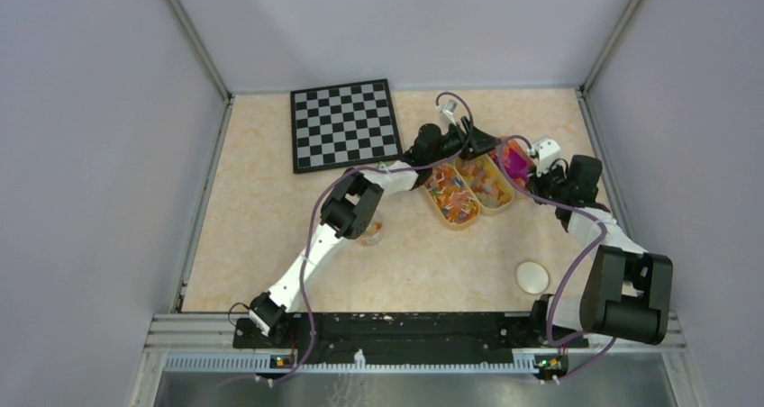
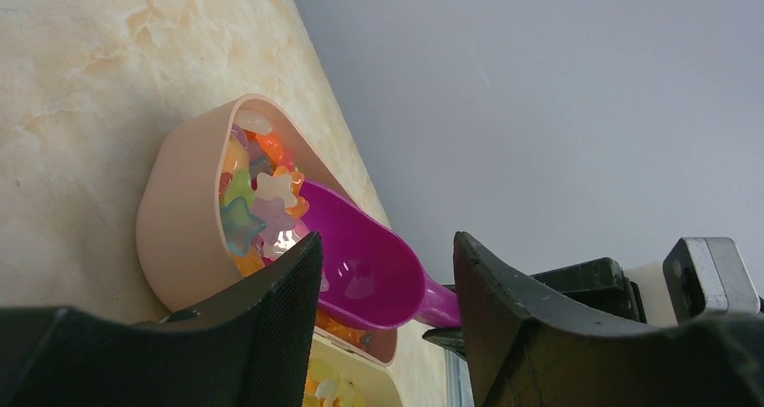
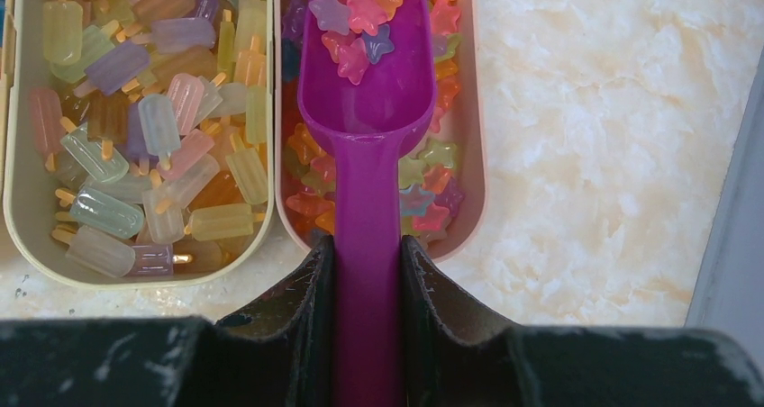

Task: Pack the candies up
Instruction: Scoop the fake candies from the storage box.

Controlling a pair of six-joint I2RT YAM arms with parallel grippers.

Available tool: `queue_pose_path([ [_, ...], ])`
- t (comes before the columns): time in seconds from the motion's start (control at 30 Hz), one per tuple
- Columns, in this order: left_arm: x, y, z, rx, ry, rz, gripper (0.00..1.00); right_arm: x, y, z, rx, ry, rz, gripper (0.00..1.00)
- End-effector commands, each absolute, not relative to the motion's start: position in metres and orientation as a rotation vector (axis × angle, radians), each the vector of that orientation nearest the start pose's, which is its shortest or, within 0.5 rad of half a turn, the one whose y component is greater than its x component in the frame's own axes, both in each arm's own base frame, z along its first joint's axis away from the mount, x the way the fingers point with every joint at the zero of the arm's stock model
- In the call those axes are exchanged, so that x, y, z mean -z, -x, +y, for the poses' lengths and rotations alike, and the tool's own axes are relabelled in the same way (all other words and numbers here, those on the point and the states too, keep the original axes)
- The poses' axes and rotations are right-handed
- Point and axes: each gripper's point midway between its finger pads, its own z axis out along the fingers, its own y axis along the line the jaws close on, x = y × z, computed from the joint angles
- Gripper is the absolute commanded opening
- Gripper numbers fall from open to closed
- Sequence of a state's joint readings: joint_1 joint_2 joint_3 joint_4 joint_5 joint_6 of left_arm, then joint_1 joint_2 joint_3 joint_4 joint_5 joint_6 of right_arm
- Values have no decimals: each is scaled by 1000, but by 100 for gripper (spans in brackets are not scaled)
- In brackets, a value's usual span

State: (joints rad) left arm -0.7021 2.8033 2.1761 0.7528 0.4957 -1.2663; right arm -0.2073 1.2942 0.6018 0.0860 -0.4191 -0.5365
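While pinching the magenta scoop [image 3: 368, 137] by its handle in the right gripper [image 3: 368, 249], reaches straight ahead, long axis along the star tray [image 3: 476, 110], bowl tip among the candies [image 3: 356, 20] there. Beside tray's end, left gripper [image 2: 386, 245] open, empty.

The star candies [image 3: 431, 168], translucent orange, red, yellow and blue, are filling 1 beige tray [image 3: 476, 155]; a few are lying in the bowl of the magenta scoop [image 3: 365, 155]. The pastel popsicle candies [image 3: 153, 128] are lying piled in the neighbouring tray [image 3: 13, 155].
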Motion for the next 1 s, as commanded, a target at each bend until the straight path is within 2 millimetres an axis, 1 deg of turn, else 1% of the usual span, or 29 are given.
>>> queue_pose_path([
  [0.0, -189, -459, -548, 1895, -111, 1649, 61, -105, -358, -16, -57, 581, 1971, 0],
  [0.17, -203, -458, -546, 1900, -129, 1626, 61, -112, -357, -17, -56, 566, 1944, 0],
  [0.33, -215, -455, -542, 1889, -153, 1608, 62, -118, -355, -23, -33, 551, 1940, 0],
  [0.5, -219, -453, -539, 1884, -166, 1606, 62, -123, -353, -26, -20, 534, 1932, 0],
  [0.63, -219, -451, -534, 1871, -177, 1613, 62, -128, -352, -28, -9, 521, 1922, 0],
  [0.7, -220, -450, -532, 1855, -192, 1610, 62, -133, -352, -27, -11, 515, 1901, 0],
  [0.87, -228, -452, -520, 1794, -225, 1594, 62, -146, -353, -25, -28, 506, 1851, 0],
  [0.9, -234, -452, -516, 1779, -228, 1583, 62, -147, -352, -26, -26, 503, 1849, 0],
  [0.97, -238, -455, -509, 1742, -233, 1578, 63, -148, -351, -27, -26, 500, 1848, 0],
])
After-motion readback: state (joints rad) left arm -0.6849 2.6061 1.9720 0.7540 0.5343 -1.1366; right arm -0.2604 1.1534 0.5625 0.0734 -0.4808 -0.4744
